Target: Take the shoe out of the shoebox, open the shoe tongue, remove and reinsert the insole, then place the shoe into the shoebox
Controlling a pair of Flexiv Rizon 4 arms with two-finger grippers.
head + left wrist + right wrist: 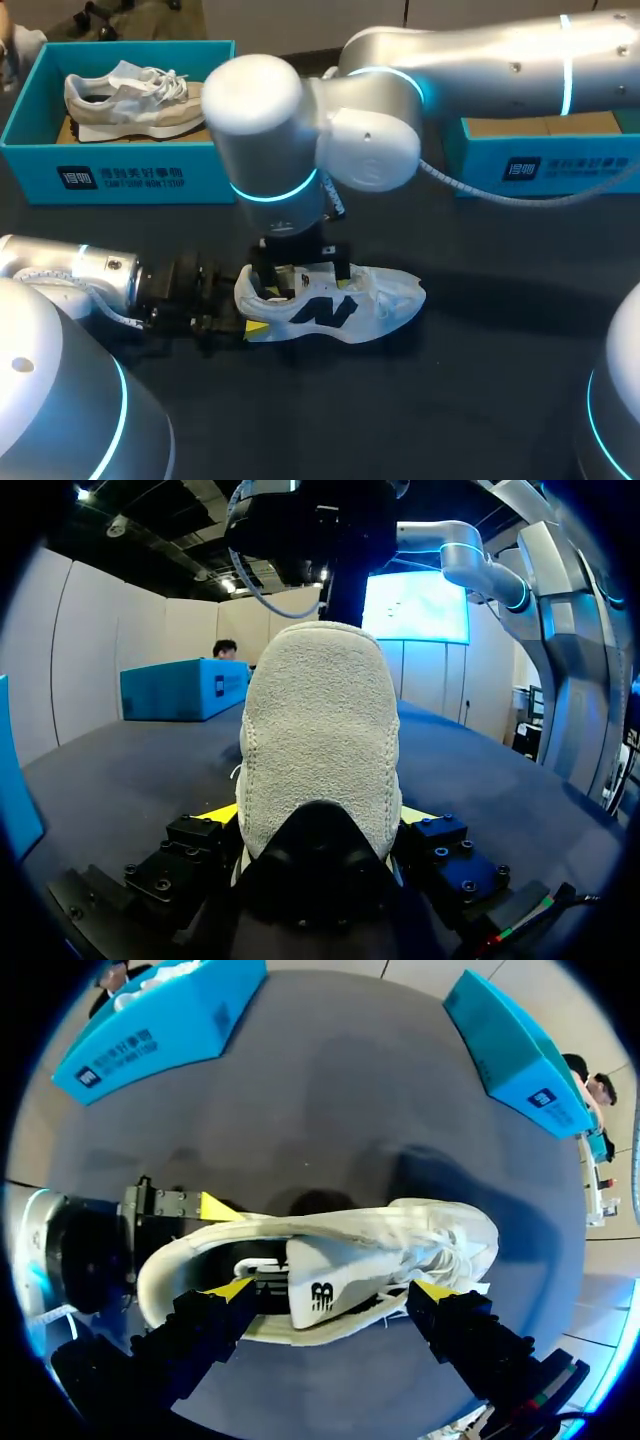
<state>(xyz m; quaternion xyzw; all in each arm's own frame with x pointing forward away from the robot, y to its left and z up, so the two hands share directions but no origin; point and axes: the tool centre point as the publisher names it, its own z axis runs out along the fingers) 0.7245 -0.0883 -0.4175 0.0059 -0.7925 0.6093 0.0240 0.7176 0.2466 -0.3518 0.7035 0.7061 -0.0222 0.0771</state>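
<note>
A white shoe (335, 303) with a dark side logo lies on the black table, toe to the right. My left gripper (243, 322) comes in low from the left, shut on the heel; in the left wrist view the fuzzy grey heel (318, 730) fills the gap between its two yellow tips, touching both. From above, my right gripper (305, 268) hangs over the shoe's mouth. It is open in the right wrist view (333, 1289), fingers wide on either side of the white tongue (325, 1282). The shoe's dark inside (215, 1260) shows toward the heel.
A blue shoebox (130, 178) at the back left holds a second, beige and white shoe (130, 97). Another blue box (550, 160) stands at the back right. My right arm's white elbow (300, 120) hangs over the table's middle.
</note>
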